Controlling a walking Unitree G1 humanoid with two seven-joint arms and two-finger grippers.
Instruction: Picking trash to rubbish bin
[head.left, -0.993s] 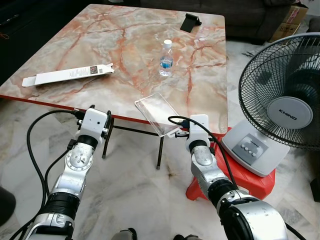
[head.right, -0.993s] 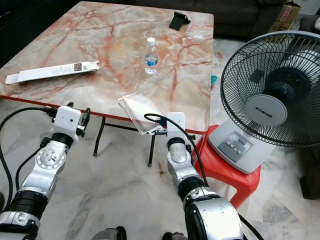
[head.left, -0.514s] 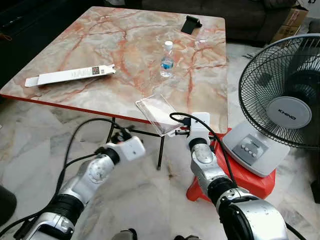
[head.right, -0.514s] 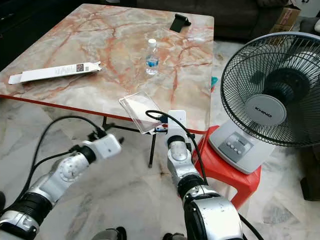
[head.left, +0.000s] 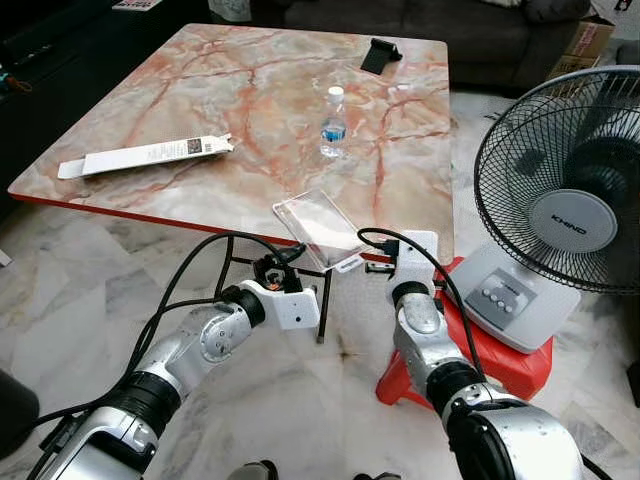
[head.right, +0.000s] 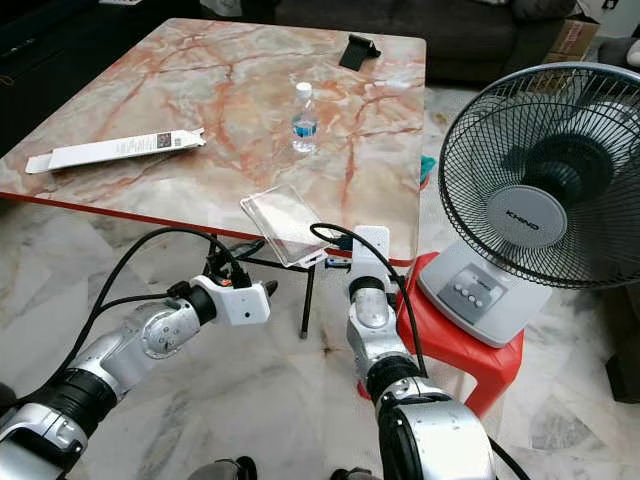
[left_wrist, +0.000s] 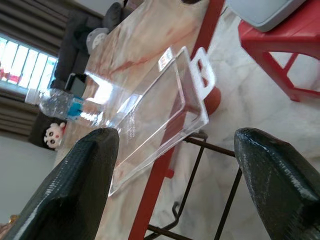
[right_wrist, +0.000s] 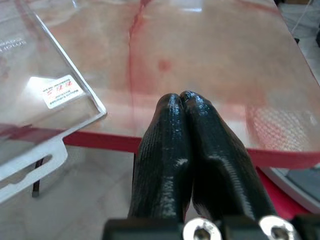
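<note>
Marble tabletop (head.left: 200, 110) in living rm, fan (head.left: 560, 215) beside. Reach step: clear plastic tray (head.left: 318, 228) overhangs tabletop's near edge, long axis diagonal, hang-tab end poking off the edge. Left tool (head.left: 285, 278) wide open, empty, just under tray; next, rise & close on tab. Right tool (right_wrist: 185, 107) shut, empty, at tabletop edge.

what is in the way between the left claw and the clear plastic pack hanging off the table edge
Nothing visible. The left claw is open below the table edge, and its wrist view looks straight past both fingers at the clear plastic pack. The metal table frame sits lower, under the pack, not across the path.
</note>
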